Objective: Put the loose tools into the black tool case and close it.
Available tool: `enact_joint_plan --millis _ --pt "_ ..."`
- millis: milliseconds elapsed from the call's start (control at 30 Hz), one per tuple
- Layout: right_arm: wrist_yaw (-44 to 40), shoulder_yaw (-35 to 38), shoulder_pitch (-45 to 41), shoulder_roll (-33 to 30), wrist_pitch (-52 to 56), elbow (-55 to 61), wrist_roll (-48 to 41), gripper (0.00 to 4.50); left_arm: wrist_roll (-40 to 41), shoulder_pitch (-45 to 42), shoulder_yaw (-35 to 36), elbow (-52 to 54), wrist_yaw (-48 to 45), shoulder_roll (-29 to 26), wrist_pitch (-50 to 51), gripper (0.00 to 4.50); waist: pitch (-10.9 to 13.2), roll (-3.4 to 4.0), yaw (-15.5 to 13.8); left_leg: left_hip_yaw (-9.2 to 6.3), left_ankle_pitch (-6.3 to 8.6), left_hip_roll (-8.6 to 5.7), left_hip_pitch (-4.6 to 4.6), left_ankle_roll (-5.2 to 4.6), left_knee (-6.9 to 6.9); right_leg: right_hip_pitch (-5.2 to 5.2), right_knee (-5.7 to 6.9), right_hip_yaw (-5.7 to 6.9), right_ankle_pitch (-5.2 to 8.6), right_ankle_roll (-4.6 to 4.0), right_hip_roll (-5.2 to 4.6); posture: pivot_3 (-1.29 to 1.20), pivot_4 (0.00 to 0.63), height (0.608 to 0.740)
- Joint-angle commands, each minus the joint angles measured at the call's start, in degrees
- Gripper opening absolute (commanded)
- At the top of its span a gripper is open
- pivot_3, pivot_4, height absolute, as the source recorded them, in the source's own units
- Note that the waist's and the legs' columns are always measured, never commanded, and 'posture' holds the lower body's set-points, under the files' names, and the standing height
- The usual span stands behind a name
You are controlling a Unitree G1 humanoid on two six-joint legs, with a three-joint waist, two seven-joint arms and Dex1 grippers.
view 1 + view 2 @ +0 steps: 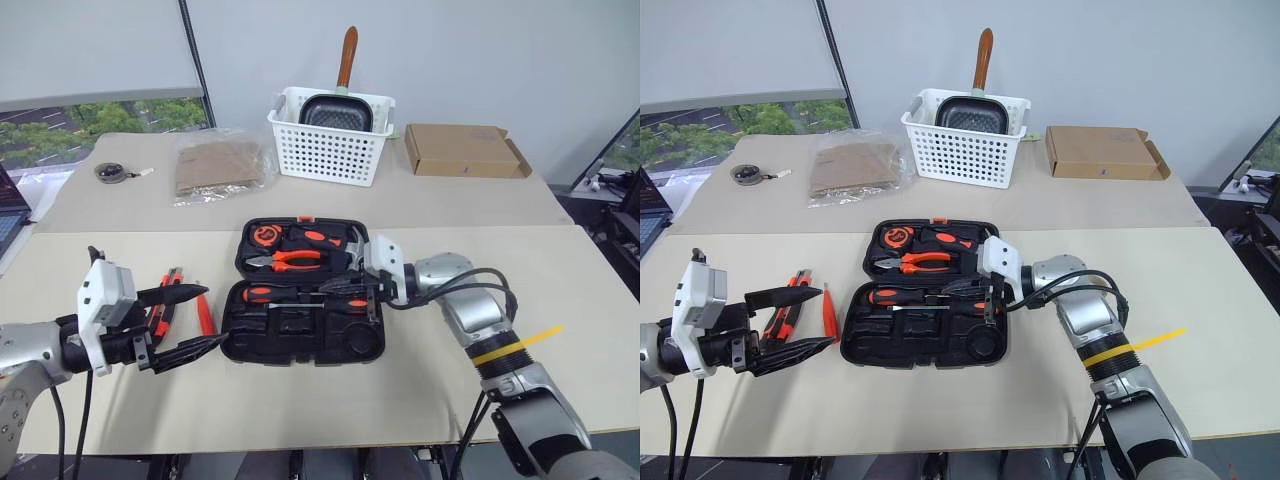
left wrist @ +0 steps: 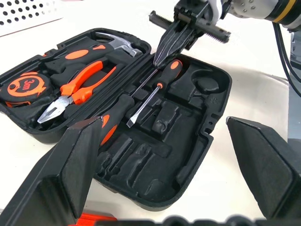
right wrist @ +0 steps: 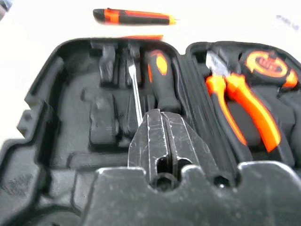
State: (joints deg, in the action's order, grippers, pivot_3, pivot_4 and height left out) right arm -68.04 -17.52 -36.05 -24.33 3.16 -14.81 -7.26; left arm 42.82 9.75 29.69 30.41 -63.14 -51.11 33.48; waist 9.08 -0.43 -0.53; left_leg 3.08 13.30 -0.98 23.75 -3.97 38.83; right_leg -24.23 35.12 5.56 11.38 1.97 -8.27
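The black tool case lies open in the middle of the table. Its far half holds a tape measure, pliers and a hammer. Two orange-and-black screwdrivers lie in slots of the near half. My right gripper is shut and empty, its tips just above those screwdrivers. Left of the case an orange-black utility knife and a slim orange screwdriver lie on the table. My left gripper hovers open above them, pointing at the case. A small dark roll lies at the back left.
A white slotted basket with a pan stands behind the case. A flat cardboard box lies to its right, and a plastic bag with brown board to its left. A laptop corner shows at the left edge.
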Motion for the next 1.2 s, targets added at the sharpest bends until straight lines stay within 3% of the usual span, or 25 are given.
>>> enact_joint_plan --millis 33,467,767,1033,1200 --pt "0.19 -3.56 0.55 -1.95 -1.28 -1.21 5.72 0.01 -0.59 0.46 0.56 -0.02 -0.23 -0.68 -1.36 4.50 0.00 0.04 0.03 0.00 0.00 0.00 0.00 0.01 -0.01 0.00 0.00 0.01 0.00 0.00 0.01 0.00 0.150 0.700" --pt "-0.54 -3.06 0.17 -3.14 2.64 2.47 4.82 0.01 -2.01 7.53 2.91 1.42 2.72 3.15 -2.89 4.50 -0.02 0.05 -0.31 0.01 0.01 0.06 -0.22 0.13 -0.04 0.05 0.06 -0.04 0.06 -0.11 -0.08 0.00 0.150 0.700" --pt "1.92 -6.17 0.16 -2.01 1.62 -0.18 8.25 0.01 -0.51 7.04 2.54 2.84 3.95 3.63 -2.17 4.50 -0.06 0.00 -0.13 0.01 0.04 0.06 -0.23 0.11 -0.07 0.07 0.01 -0.04 0.06 -0.09 -0.10 0.00 0.150 0.700" --pt "6.05 -5.75 -0.08 0.94 2.88 0.05 8.79 0.01 -0.43 5.48 1.18 2.13 3.52 2.88 -2.15 4.50 -0.07 -0.03 0.15 0.12 -0.01 0.47 -0.33 0.26 -0.07 0.06 0.05 0.03 0.18 -0.31 -0.04 0.00 0.150 0.700" --pt "8.49 -3.03 -1.30 1.98 4.28 -0.15 6.88 0.01 -0.57 4.29 0.38 1.57 3.33 2.54 -2.07 4.50 -0.06 -0.02 0.13 0.24 0.01 0.91 -0.37 0.56 -0.06 0.00 0.05 0.08 0.18 -0.43 0.50 0.00 0.150 0.700"
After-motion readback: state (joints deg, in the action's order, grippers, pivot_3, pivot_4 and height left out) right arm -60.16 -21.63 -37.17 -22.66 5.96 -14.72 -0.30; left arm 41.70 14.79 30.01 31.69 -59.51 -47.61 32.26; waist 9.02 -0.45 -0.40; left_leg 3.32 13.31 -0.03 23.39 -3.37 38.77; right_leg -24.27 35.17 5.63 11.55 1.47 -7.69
